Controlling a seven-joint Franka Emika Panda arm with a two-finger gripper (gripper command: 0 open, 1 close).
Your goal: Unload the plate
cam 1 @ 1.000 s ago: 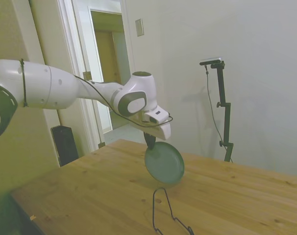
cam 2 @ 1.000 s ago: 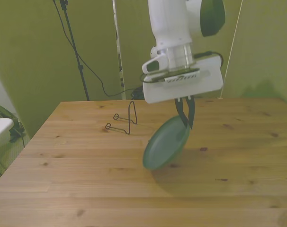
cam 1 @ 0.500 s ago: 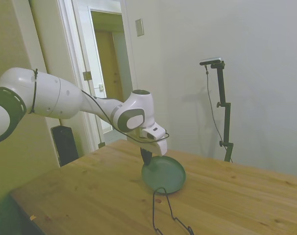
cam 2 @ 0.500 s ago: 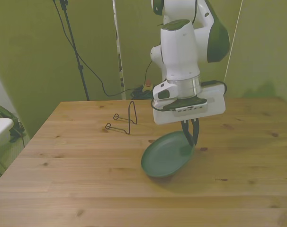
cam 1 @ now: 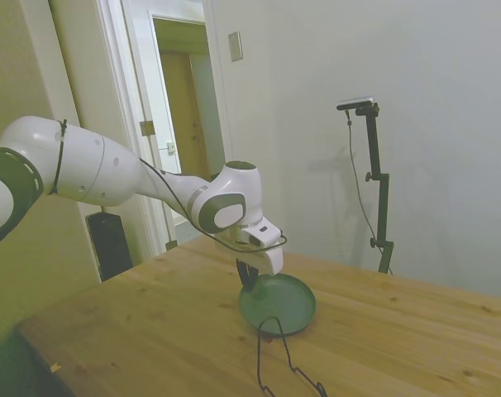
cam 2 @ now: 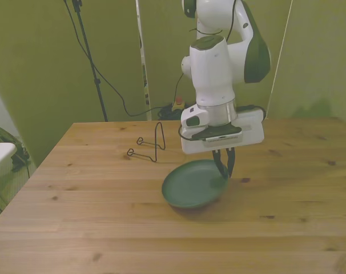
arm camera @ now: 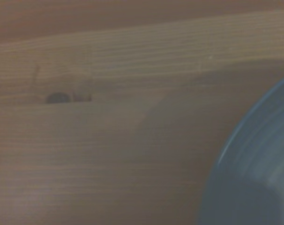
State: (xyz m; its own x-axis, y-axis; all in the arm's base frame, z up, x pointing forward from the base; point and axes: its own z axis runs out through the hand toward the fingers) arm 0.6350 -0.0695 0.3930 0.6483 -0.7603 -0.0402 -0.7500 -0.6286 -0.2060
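Dull-green, the plate [cam 2: 193, 185] lies nearly flat on the wooden counter [cam 2: 104, 228], close to the wire rack [cam 2: 149, 146] just left of centre in the front view. We see our jaws [cam 2: 224, 170] clenched on its rim at the front view's right, so the dish spreads leftward from them. Our arm reaches low, wrist pointing down over that edge. We judge that letting go and lifting straight up comes next.
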